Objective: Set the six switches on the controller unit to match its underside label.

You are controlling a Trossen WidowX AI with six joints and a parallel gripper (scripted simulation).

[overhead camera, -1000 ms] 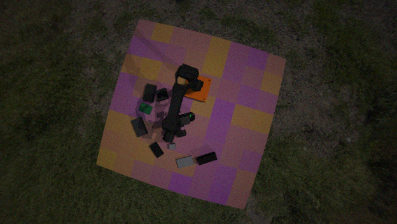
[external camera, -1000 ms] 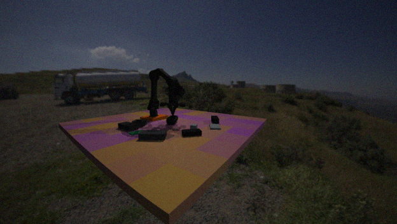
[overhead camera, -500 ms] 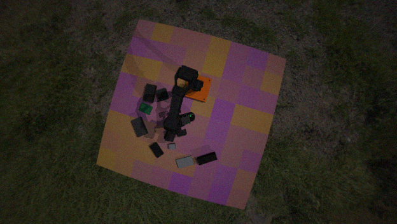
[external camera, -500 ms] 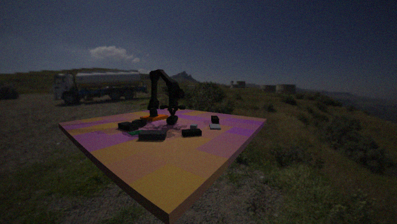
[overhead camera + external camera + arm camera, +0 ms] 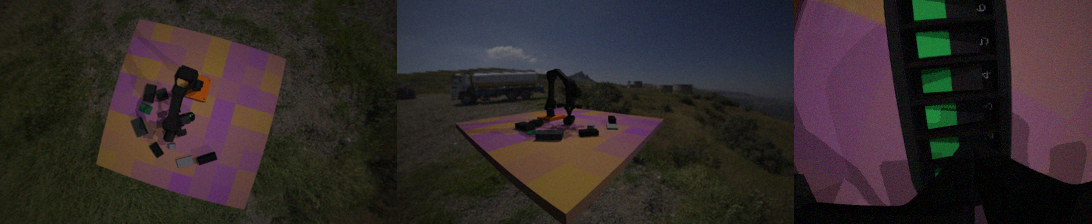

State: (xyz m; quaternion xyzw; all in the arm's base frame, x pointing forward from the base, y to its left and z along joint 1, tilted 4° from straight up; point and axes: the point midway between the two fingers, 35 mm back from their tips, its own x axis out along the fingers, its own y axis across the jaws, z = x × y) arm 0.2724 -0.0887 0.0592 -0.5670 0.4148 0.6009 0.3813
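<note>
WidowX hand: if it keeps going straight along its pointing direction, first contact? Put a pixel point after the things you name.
Probably the controller unit's point(image 5: 1004, 75) switch face, near switch 2, under the closed hand point(image 5: 970, 149). Depth is unclear; it may already be touching.
</note>
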